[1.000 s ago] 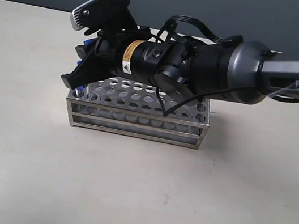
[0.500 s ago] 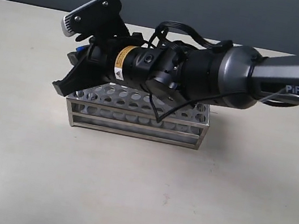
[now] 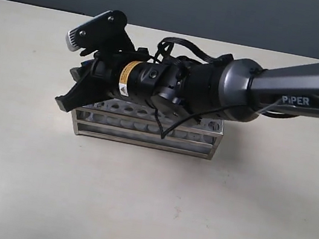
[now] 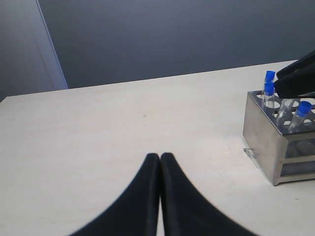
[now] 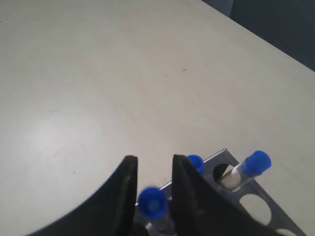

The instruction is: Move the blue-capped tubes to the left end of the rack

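Placing step: right fingers narrow around one blue-capped tube at the rack's left end; grip or release, I cannot tell. Left fingers pressed together. Next I'd open wider and lift straight clear.

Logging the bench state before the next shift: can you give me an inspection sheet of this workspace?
Surface: pale table, faint specks.
Job's things: steel rack upright; three blue-capped tubes seen at its end under the right gripper, a fourth partly hidden.
Clutter: nothing seen.
Grippers: right gripper jaws either side of one blue cap, grip unclear; left gripper shut, empty, apart from the rack.
Cables: black cable loops off the right wrist over the rack.
Surroundings: dark grey wall.
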### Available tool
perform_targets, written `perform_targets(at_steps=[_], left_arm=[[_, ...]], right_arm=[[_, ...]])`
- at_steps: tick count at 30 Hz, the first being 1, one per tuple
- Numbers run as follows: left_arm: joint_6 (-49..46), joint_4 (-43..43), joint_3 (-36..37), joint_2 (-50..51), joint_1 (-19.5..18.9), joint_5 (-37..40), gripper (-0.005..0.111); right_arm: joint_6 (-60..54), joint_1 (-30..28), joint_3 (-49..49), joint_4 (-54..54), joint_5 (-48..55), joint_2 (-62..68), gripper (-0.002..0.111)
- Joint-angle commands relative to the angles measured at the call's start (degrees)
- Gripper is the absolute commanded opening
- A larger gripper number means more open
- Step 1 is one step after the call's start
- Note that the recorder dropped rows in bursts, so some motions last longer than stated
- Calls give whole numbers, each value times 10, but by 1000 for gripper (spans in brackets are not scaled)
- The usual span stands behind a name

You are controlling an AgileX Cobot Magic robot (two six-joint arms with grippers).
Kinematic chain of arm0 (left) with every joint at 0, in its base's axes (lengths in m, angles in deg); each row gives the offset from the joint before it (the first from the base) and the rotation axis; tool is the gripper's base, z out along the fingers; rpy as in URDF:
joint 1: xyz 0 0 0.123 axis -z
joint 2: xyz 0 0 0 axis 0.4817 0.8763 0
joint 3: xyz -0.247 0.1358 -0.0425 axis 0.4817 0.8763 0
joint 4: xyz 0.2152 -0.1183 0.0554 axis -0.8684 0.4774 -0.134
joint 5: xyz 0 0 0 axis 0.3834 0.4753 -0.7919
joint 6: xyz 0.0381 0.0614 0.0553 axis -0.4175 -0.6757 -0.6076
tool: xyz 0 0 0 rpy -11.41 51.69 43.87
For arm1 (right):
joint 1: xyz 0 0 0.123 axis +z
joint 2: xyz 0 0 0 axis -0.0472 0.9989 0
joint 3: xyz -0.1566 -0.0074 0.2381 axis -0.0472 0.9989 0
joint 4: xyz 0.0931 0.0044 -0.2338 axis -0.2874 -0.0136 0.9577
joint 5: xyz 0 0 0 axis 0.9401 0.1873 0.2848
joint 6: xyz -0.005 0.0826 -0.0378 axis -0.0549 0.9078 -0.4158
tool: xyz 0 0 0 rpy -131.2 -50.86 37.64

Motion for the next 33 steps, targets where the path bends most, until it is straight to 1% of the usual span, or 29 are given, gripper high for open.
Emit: perform_targets(at_steps=[1, 4, 6, 8, 9, 10, 11, 12, 13, 14, 18, 20, 22, 27, 30, 31, 33], left_arm=[[0, 3, -3, 2, 2, -7, 1], [0, 3, -3, 2, 2, -7, 1], [0, 3, -3, 2, 2, -7, 1], [0, 3, -3, 2, 2, -7, 1], [0, 3, -3, 2, 2, -7, 1], [0, 3, -3, 2, 2, -7, 1], [0, 3, -3, 2, 2, -7, 1], [0, 3, -3, 2, 2, -7, 1], [0, 3, -3, 2, 2, -7, 1], [0, 3, -3, 2, 2, -7, 1], [0, 3, -3, 2, 2, -7, 1], [0, 3, -3, 2, 2, -7, 1], [0, 3, -3, 2, 2, -7, 1], [0, 3, -3, 2, 2, -7, 1], [0, 3, -3, 2, 2, -7, 1], [0, 3, -3, 2, 2, -7, 1], [0, 3, -3, 2, 2, -7, 1]], right_arm=[[2, 2, -2, 2, 3, 1, 38], [0, 1, -2, 2, 6, -5, 39], [-12, -5, -2, -1, 11, -34, 39], [-13, -31, -2, -5, 31, -95, 34], [-13, -47, -2, -16, 50, -130, 27], [-13, -66, -2, -29, 78, -158, 16], [-13, -84, 0, -34, 111, -183, 3], [-13, -101, 7, -40, 147, -204, 0], [-13, -115, 22, -42, 174, -224, 0], [-13, -122, 54, -42, 176, -244, 0], [-10, -124, 194, -53, 137, -346, 0], [-10, -124, 242, -74, 133, -389, 0], [-10, -124, 279, -78, 152, -427, 0], [-9, -124, 314, -108, 288, -477, 0], [-9, -124, 314, -104, 335, -479, 0], [-9, -124, 314, -98, 339, -479, 0], [-9, -124, 314, -29, 346, -479, 0]])
